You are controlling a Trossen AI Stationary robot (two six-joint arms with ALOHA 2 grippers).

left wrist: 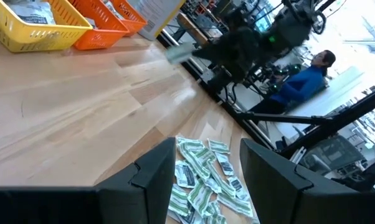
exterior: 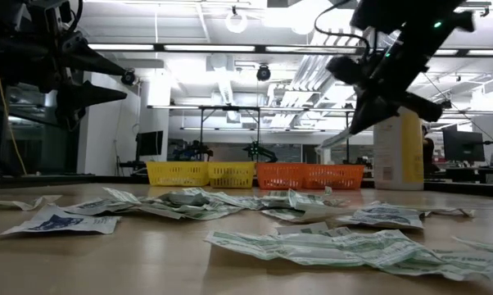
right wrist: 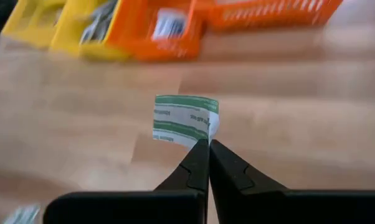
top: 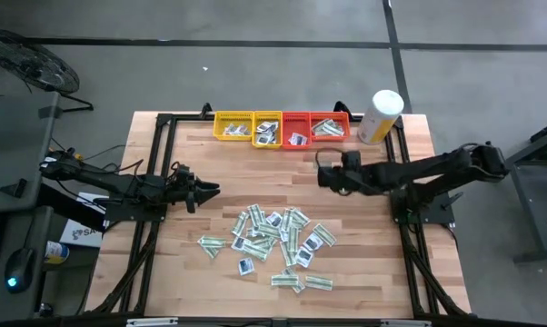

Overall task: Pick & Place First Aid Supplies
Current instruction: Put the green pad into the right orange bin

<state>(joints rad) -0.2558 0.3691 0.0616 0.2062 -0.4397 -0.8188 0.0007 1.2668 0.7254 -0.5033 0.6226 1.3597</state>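
Pale wooden table [top: 364,272] — smooth, satiny; crinkled paper packets [top: 278,238]; latticed plastic trays [top: 283,127] — glossy.

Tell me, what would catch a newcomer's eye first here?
Probably the heap of packets strewn over the middle of the table. Next, the right gripper, raised above the table near the trays at the back edge, pinching one white-and-green strip between its shut fingers. The left gripper hangs open to the left of the heap, holding nothing.

Green-white strip [right wrist: 186,120] aloft; packets [top: 278,238] scattered.
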